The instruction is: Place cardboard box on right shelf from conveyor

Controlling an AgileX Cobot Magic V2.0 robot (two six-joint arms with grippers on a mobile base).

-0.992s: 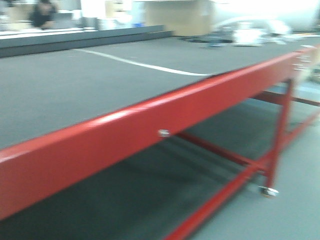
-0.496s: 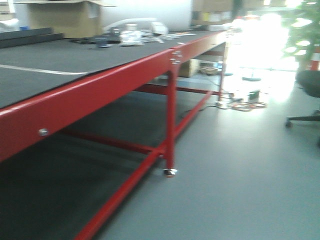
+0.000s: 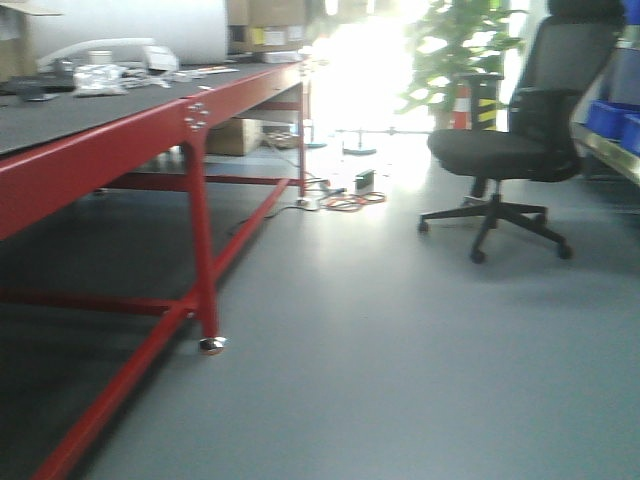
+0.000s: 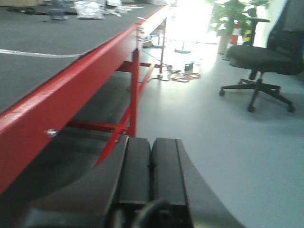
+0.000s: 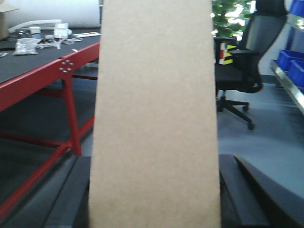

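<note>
In the right wrist view the tan cardboard box (image 5: 154, 104) fills the middle, standing upright between the dark fingers (image 5: 71, 194) of my right gripper (image 5: 154, 159), which is shut on its two sides. My left gripper (image 4: 151, 142) is shut with its pads together and nothing between them, hanging beside the conveyor's red frame (image 4: 71, 90). The conveyor (image 3: 90, 150) runs along the left, with its dark belt (image 3: 50, 115) on top. A strip of the steel right shelf (image 3: 608, 155) shows at the far right edge. Neither gripper appears in the front view.
A black office chair (image 3: 520, 150) stands on the grey floor in front of the shelf. Blue bins (image 3: 612, 118) sit on the shelf. Cables (image 3: 345, 200) lie on the floor by a conveyor leg, a plant (image 3: 460, 50) stands behind, and small clutter (image 3: 100, 75) lies on the belt's far end.
The front view has swung to the right: the conveyor has slid to the left of the picture, and the office chair, plant and shelf edge have come into view.
</note>
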